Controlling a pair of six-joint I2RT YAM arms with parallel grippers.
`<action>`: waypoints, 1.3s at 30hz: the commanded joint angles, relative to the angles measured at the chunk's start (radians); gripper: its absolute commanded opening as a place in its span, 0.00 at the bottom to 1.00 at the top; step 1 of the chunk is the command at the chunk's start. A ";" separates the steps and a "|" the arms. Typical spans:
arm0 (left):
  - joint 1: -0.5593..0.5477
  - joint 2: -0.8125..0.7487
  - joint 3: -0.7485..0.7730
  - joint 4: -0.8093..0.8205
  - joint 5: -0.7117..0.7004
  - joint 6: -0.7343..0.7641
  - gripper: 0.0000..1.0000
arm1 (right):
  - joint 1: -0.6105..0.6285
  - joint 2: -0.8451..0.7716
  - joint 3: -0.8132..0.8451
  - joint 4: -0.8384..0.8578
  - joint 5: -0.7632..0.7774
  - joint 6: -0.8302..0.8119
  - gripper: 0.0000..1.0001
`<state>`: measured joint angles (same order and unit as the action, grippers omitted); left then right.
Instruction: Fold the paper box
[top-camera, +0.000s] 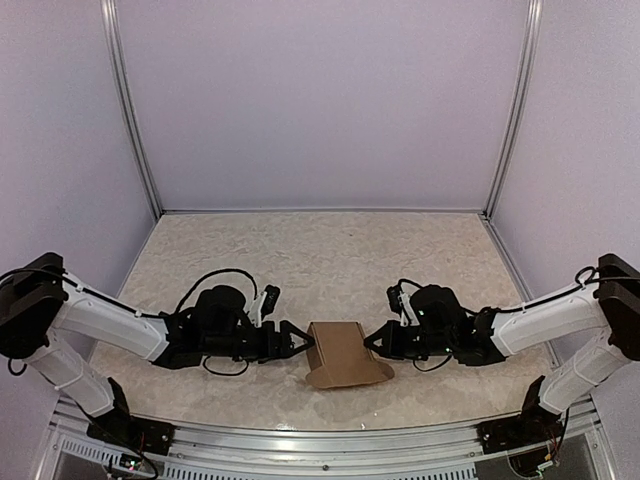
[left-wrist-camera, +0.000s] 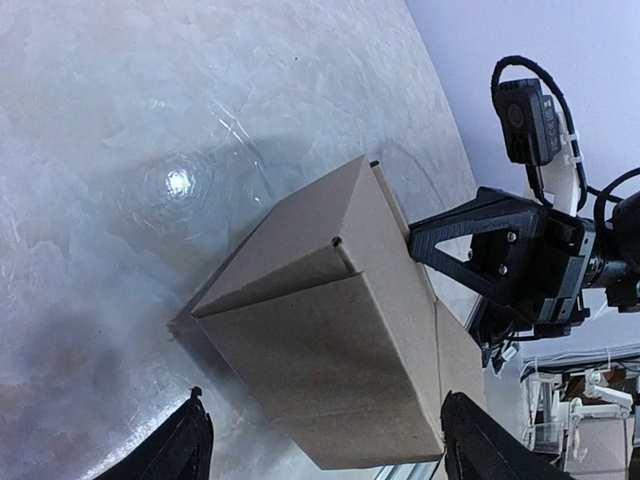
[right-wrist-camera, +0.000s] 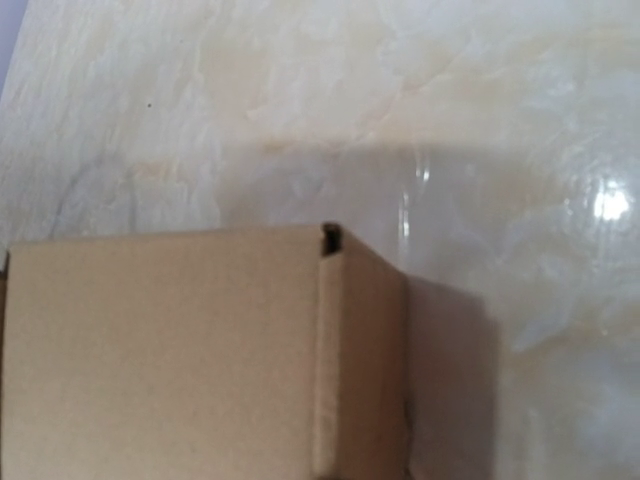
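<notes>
The paper box (top-camera: 345, 356) is a small brown cardboard box standing folded on the table between my two arms. In the left wrist view the paper box (left-wrist-camera: 330, 340) shows a folded top flap and a plain side wall. My left gripper (top-camera: 297, 340) is open at the box's left side. Its fingertips (left-wrist-camera: 188, 448) stand wide apart on either side of the near end, and I cannot tell whether they touch it. My right gripper (top-camera: 373, 341) is shut, its tip (left-wrist-camera: 415, 238) against the box's right side. In the right wrist view the box (right-wrist-camera: 170, 350) hides the fingers.
The marble-patterned tabletop (top-camera: 320, 250) is enclosed by pale walls on three sides. A metal rail (top-camera: 320, 445) runs along the near edge just behind the arm bases. Black cables loop over both wrists.
</notes>
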<state>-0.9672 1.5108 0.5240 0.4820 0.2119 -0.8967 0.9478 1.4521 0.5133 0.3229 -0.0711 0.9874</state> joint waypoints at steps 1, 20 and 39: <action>-0.002 0.024 -0.012 0.108 0.027 -0.103 0.77 | -0.007 -0.006 0.005 -0.066 -0.009 -0.028 0.00; -0.007 0.186 0.029 0.237 0.048 -0.293 0.99 | -0.006 -0.021 -0.019 -0.029 -0.001 -0.016 0.00; -0.014 0.258 0.028 0.351 0.081 -0.417 0.84 | -0.006 -0.014 -0.029 -0.005 0.027 0.005 0.00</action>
<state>-0.9768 1.7649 0.5472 0.8150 0.2848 -1.2911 0.9478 1.4437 0.5026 0.3275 -0.0666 0.9894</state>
